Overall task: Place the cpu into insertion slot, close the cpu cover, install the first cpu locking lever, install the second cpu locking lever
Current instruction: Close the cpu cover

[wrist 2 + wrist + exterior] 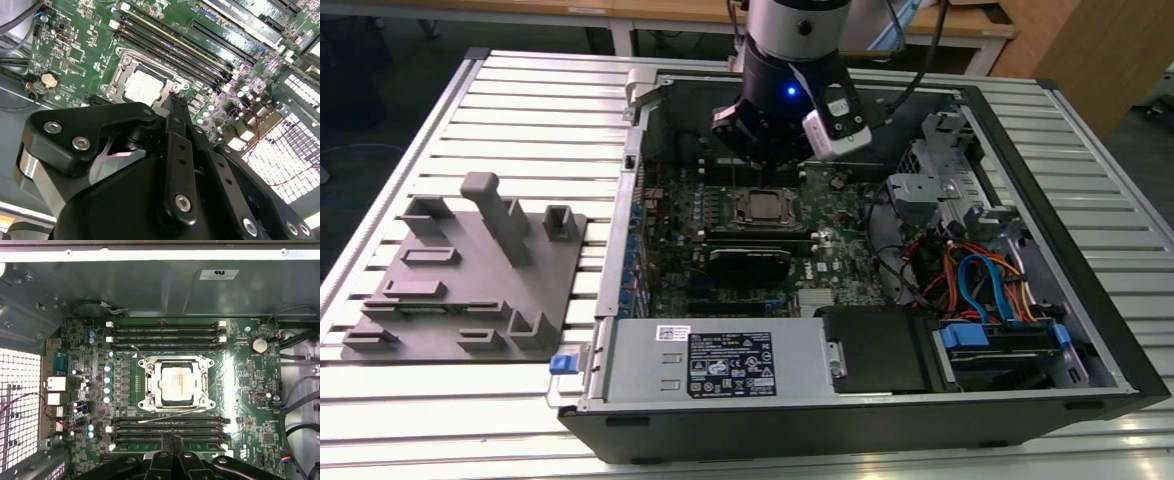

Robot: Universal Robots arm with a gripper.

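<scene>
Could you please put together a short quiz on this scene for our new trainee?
1. True or false: the cpu cover lies flat around the cpu.
2. What runs along two opposite sides of the cpu cover? A: long black memory slots. B: cooling fans. C: disk drives.
3. Fill in: the gripper hangs above the motherboard with its fingers ___ (open or shut), holding nothing.
Key: 1 true; 2 A; 3 shut.
</scene>
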